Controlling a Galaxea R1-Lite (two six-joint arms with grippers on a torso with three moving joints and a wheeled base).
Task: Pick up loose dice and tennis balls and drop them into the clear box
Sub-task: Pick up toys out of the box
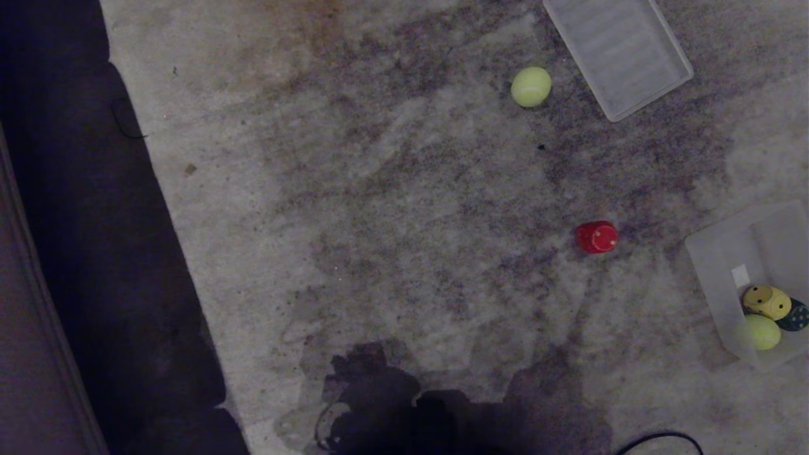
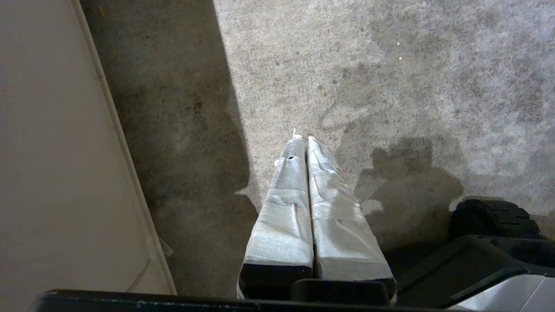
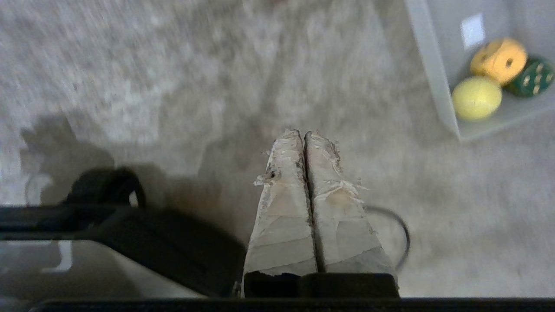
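Observation:
A red die lies loose on the carpet right of centre. A loose tennis ball rests farther off, beside the ribbed lid. The clear box stands at the right edge; inside it are a yellow die, a dark green die and a tennis ball. The right wrist view shows the same clear box with the yellow die, green die and ball. My right gripper is shut and empty above bare carpet. My left gripper is shut and empty too. Neither arm shows in the head view.
A flat ribbed white lid lies on the carpet at the far right. A dark shadowed strip and a pale wall edge run along the left. A black cable loops near my base.

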